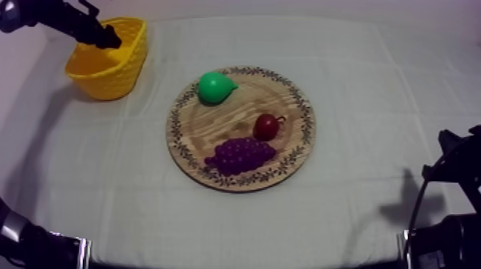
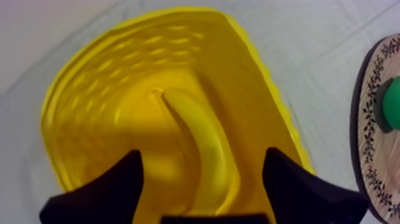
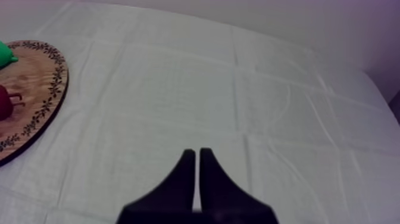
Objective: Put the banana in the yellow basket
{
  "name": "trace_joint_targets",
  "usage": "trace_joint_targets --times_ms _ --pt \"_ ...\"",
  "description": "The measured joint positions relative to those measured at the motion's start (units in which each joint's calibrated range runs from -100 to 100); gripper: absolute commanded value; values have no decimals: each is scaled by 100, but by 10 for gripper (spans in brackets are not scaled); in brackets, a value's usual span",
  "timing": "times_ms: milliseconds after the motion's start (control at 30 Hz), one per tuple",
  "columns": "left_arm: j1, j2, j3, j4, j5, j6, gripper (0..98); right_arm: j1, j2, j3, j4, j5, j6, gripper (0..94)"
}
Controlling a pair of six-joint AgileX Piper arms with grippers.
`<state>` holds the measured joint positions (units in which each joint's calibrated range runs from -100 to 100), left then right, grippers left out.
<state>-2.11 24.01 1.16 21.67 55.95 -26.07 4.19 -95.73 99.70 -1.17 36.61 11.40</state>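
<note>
Banana [image 2: 205, 149] is lying in basket [image 2: 107, 101]; left end effector [image 2: 202, 153] is gaping wide over it.
Top view: left arm is hanging over the basket at the tabletop's [image 1: 372, 86] far left corner; board [image 1: 286, 161] is sitting mid-tabletop, carrying pear [image 1: 215, 86], small red fruit [image 1: 266, 126] and grapes [image 1: 240, 155]; right arm [image 1: 451, 168] is sitting low at the right edge. Left wrist view: both fingers are standing well apart, gripping nothing; the banana is lying curved on the basket floor beneath the gap; board rim and pear are showing beside the basket. Right wrist view: right end effector [image 3: 197, 159] is pointing over bare tabletop, fingers lying together as a narrow wedge, holding nothing; board rim, pear and small red fruit are sitting well apart from it.
</note>
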Motion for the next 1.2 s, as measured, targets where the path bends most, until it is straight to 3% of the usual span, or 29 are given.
trace_joint_targets --times_ms 500,733,1200 --pt "-107 -2773 1968 -661 -228 774 588 0 0 0 0 0 16 2" --pt "-230 -4510 3296 -702 -386 991 449 0 0 0 0 0 -6 2" --pt "-443 -7362 6101 -697 -819 1289 270 0 0 0 0 0 0 2"
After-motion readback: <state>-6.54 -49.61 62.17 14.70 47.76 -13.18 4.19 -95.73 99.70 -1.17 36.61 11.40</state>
